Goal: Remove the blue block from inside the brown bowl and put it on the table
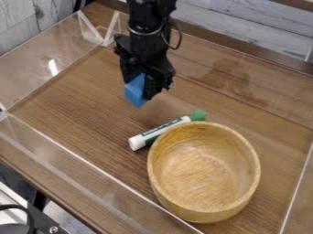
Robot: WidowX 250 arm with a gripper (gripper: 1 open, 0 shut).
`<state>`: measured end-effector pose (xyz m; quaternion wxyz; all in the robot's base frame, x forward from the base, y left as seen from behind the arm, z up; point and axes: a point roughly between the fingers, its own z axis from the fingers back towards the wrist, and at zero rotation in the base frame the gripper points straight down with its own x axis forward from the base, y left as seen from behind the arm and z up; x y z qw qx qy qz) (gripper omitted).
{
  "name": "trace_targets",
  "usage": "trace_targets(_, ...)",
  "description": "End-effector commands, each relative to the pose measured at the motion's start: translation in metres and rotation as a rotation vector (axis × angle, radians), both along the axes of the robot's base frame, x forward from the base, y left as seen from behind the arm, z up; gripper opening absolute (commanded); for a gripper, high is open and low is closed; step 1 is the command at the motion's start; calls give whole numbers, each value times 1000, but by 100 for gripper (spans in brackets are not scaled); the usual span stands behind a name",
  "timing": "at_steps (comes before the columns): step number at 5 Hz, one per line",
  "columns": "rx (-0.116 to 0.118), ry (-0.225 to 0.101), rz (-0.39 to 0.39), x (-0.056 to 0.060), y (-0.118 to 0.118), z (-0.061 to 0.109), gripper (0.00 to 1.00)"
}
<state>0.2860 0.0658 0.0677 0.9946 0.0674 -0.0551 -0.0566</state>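
Note:
The blue block (135, 90) hangs just above the table (73, 101), clamped between the black fingers of my gripper (141, 84), which points straight down and is shut on it. The block's lower edge sits close to the wood, and I cannot tell whether it touches. The brown bowl (204, 171) rests at the lower right, well apart from the gripper, and its inside shows only bare wood.
A white marker with a green cap (167, 129) lies just beyond the bowl's far rim, below and right of the gripper. Clear acrylic walls (37, 55) line the table's edges.

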Motion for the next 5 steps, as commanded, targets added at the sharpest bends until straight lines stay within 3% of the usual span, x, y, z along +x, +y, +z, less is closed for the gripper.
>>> trace_targets(1, 3, -50, -13, 9, 6, 5, 0)
trace_targets(2, -2, -58, -20, 12, 9, 0, 100)
trace_targets(5, -29, -39, -17, 11, 12, 23, 100)
